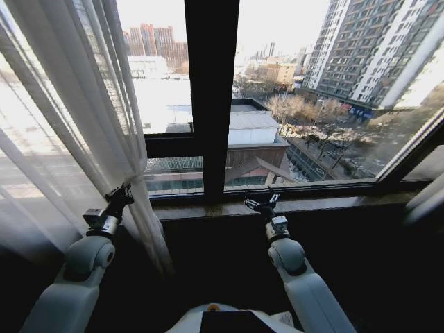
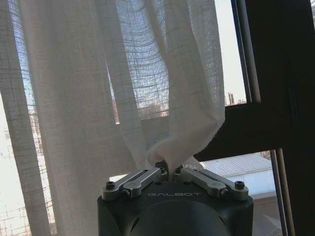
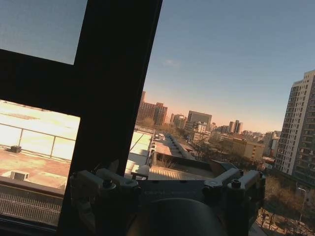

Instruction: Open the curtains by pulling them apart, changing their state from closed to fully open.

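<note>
Left gripper (image 2: pixel 170 168) closed on a bunched fold of the curtains (image 2: pixel 147 73); cloth pinched between the metal fingers (image 2: pixel 140 178), gathered to a knot at the jaws, then fanning upward in soft pleats. Fabric sheer, open-weave, white to cream, daylight through it. Weave and pinch legible in left wrist view; head view gives the left gripper (image 1: pixel 122 194) at the panel's inner edge, near the sill. Two curtain panels counted, drawn aside of the dark window frame (image 1: pixel 210 97).

Right gripper (image 1: pixel 263 203) jaws spread, holding nothing, just before the sill, beside the frame post. Two grippers total.
</note>
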Available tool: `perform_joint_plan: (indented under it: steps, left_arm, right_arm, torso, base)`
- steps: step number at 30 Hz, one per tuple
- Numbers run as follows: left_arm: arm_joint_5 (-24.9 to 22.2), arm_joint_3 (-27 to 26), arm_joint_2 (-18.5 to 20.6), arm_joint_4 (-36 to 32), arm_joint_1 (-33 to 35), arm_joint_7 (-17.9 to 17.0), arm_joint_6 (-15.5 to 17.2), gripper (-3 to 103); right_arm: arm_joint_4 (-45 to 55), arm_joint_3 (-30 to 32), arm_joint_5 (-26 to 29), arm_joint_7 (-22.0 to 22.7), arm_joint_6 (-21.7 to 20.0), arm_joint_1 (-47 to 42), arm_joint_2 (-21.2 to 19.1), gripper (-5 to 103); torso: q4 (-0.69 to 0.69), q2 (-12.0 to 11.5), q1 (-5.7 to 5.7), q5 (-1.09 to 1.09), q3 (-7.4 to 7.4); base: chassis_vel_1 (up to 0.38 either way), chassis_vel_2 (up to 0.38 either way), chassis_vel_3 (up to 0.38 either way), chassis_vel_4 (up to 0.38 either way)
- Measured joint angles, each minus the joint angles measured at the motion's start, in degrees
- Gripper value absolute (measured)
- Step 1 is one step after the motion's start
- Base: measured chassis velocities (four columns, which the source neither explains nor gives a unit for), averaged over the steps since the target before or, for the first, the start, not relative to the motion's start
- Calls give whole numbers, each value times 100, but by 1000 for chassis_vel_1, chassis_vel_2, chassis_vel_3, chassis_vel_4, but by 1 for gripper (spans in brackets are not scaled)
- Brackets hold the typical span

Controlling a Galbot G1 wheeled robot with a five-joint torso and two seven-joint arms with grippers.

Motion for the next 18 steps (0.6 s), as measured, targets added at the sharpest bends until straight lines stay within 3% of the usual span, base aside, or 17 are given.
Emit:
perform_joint_plan:
  steps: [9,18]
  left_arm:
    - [3,-102,-13,-115,147,-1,-19,0]
    - [7,-163,-41,-236,273,1,-42,0]
  right_arm:
    - [186,-86,-48,-3,39,-165,-75,100]
    - [357,-135,-117,-1,48,-301,-106,100]
  torso:
    - [0,0,0,0,0]
    - [0,0,0,-1,0]
  base:
    - [55,57,-61,-63]
    - [221,216,-215,-219]
